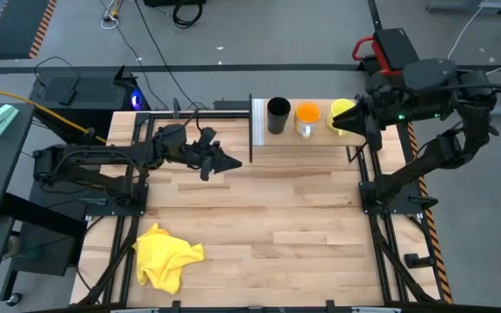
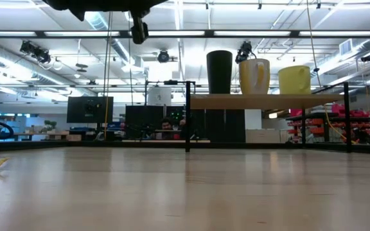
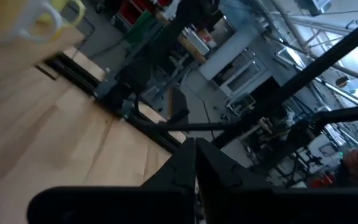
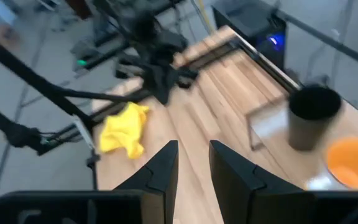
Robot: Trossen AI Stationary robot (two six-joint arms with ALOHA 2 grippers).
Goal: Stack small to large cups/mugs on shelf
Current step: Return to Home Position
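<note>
Lining the pale-wood shelf [image 2: 236, 101]: cylindrical black cup [image 1: 278, 116], orange cup [image 1: 307, 115], yellow-green mug [image 1: 340, 113].
Right gripper [image 4: 193, 163] narrowly parted, empty, above the shelf; left gripper [image 1: 231, 163] pinched, beside it.

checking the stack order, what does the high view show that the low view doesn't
High view only: the whole table, the yellow cloth whole at the picture's lower left, the left gripper over the table left of the shelf, and the right gripper by the yellow-green mug at the shelf's right end. Low view only: side profiles, with the black cup tallest, and a person in the room behind. Both: black cup, orange cup and mug in a row on the shelf.
</note>
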